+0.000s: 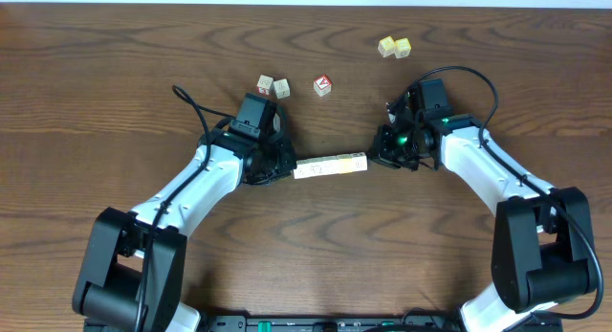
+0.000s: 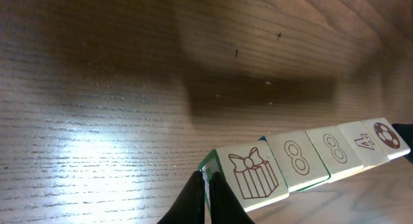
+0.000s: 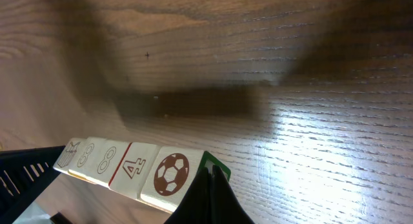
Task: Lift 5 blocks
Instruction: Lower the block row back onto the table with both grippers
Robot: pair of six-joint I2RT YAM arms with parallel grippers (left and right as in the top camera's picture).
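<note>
Left arm point(image 1: 196, 184): white shell links, black joints, bulky black base point(image 1: 129, 270) at end farthest from jaws. Right arm point(image 1: 483, 160): same white-and-black build, same black base point(image 1: 545, 251). Black wrist housing directly behind each pair of jaws; green light point(image 1: 403, 139) glows on right one. Thin black cable point(image 1: 188, 100) loops out behind left jaws; second cable point(image 1: 457, 70) arcs behind right jaws. Wrist views: jaws matte black, smooth, tapering to narrow wedge.

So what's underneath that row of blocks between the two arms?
Under the row of blocks there is only bare table and a dark shadow set apart from it. The row seems to hang clear, pressed endwise between the left gripper and right gripper. The blocks' undersides are hidden.
</note>
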